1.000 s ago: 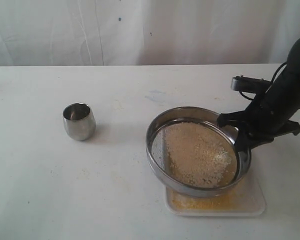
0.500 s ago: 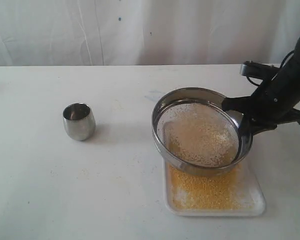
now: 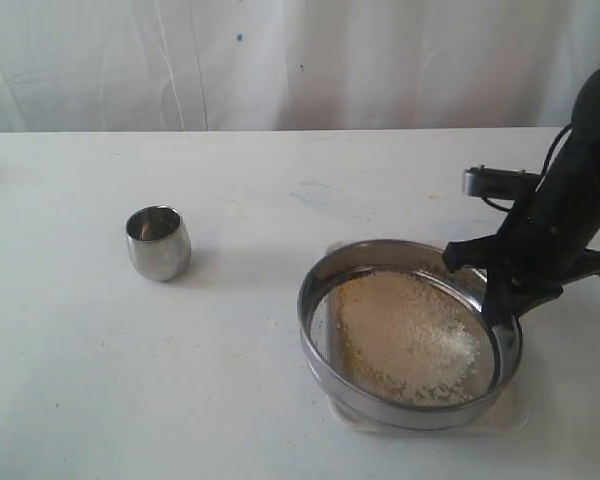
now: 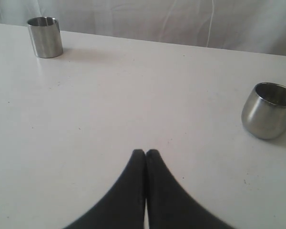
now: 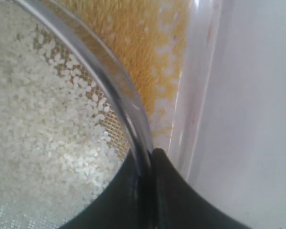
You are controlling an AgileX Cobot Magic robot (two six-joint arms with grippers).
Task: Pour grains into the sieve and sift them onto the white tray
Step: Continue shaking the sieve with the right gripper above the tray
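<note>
gripping the sieve (image 3: 306,335) by its shiny rim (image 5: 115,83), the right jaws are closed on it: in the right wrist view the rim runs directly into the narrow slot between the two black tips, with the mesh on one side of them and the tray on the other. so the sieve hangs from the jaws and reaches out from them toward the middle of the desk (image 3: 180,380).

half a second ago the sieve was held higher and more toward the far side, and a wide patch of yellow on the white tray (image 3: 518,408) was uncovered. now it has come back nearer and lower, and it hides almost all of the tray; only the corners show. a second ago it was in nearly this place, so i judge this is the back-and-forth shaking and the sifting is well advanced.

the grains (image 3: 405,335) in the mesh are now mostly the whitish rice-like grains (image 5: 43,124), while the yellow granules (image 5: 133,43) lie below on the tray.

the left jaws are closed with tips touching, holding nothing, above bare desk. the small rounded steel cup (image 4: 268,110) stands near them, well apart from the sieve, and a straight steel cup (image 4: 45,36) is farther away.
</note>
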